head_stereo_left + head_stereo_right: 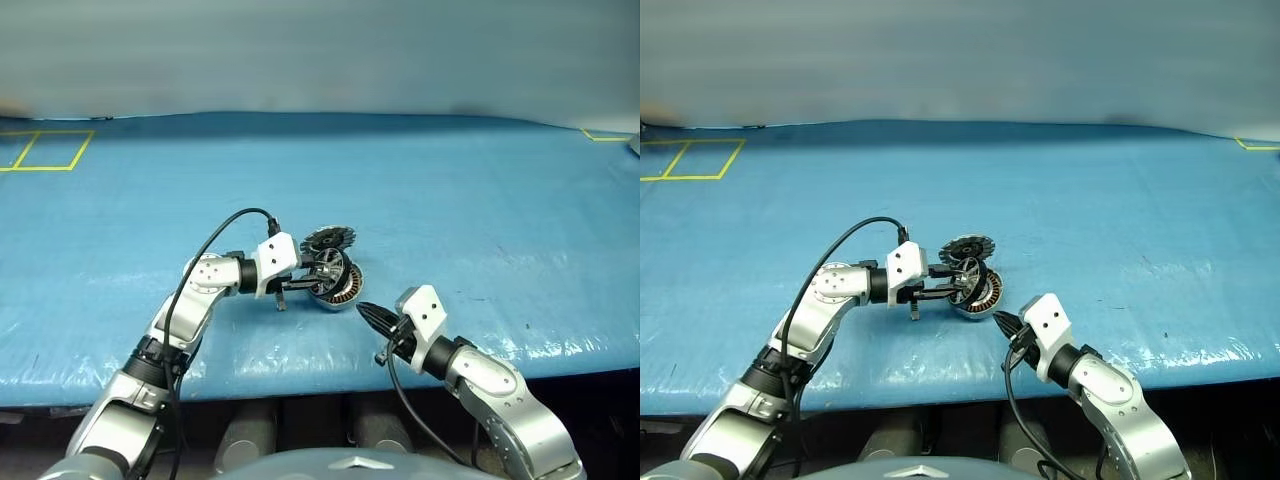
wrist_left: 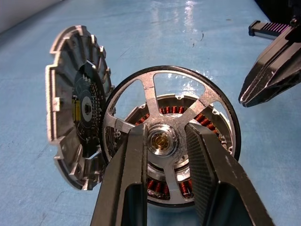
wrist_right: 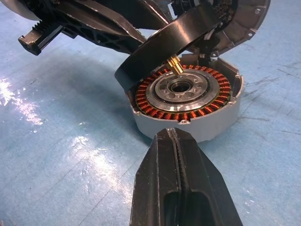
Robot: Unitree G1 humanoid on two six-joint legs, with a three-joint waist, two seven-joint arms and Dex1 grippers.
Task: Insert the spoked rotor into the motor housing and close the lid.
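My left gripper [image 2: 162, 135] is shut on the hub of the spoked rotor [image 2: 153, 94], a silvery wheel with a dark rim. It holds the rotor tilted just above the motor housing [image 3: 188, 123]. The housing's copper coils and central hub lie exposed on the blue table. A brass shaft under the rotor points towards that hub. The lid [image 2: 70, 127] stands on edge against the housing's far side, its segmented face turned to the rotor. My right gripper [image 3: 174, 137] is shut and empty, hovering close to the housing's near wall. In the head views the parts cluster at the table's middle front [image 1: 335, 275].
The blue mat [image 1: 450, 200] covers the whole table, with its front edge [image 1: 300, 385] just below my arms. Yellow tape squares [image 1: 50, 150] mark the far left corner, and another tape mark [image 1: 608, 135] sits at the far right.
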